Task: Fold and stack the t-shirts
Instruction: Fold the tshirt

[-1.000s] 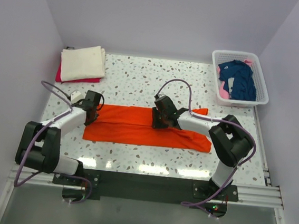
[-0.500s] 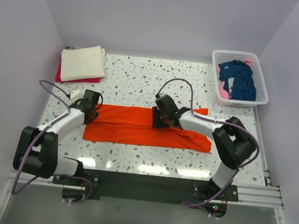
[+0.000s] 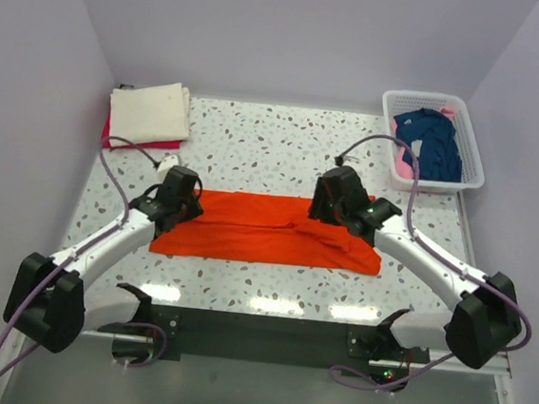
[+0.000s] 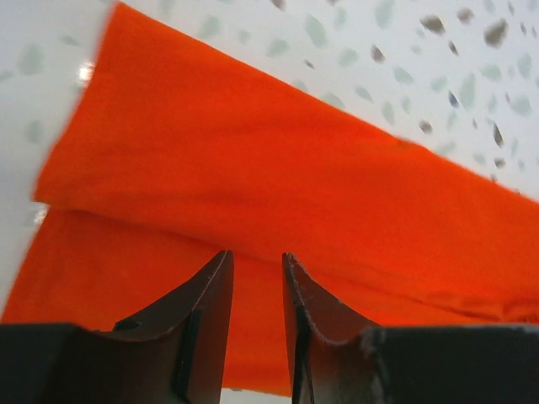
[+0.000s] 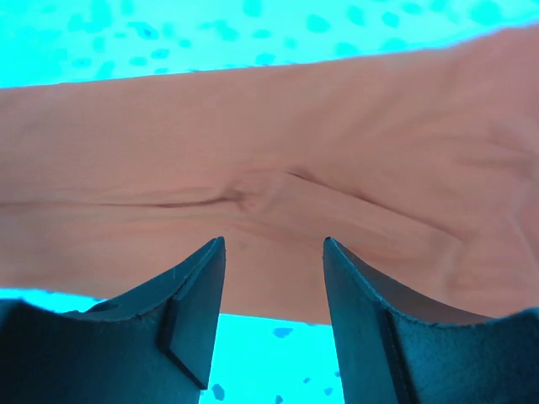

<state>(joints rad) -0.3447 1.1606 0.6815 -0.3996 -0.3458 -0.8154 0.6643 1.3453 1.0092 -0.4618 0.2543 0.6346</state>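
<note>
Both grippers shifted toward 3 o'clock, right gripper [image 3: 331, 203] quitting shirt's middle. Cream shirt [image 3: 147, 112] lay stacked on red shirt [image 3: 113, 139] at 10 o'clock: done. Left gripper [image 3: 181, 203] narrowly parted, empty, over orange shirt [image 3: 267, 230]'s 9 o'clock end. Orange shirt lay centre, a long band; crosswise folds remained. Right fingers [image 5: 198, 295] wider, empty. Navy shirt [image 3: 433, 141] waited in basket [image 3: 437, 102], 2 o'clock.

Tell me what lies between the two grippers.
Only the orange shirt, folded into a long strip. Its middle stretch runs from the left gripper to the right gripper with nothing lying on it. The top view shows this.
</note>
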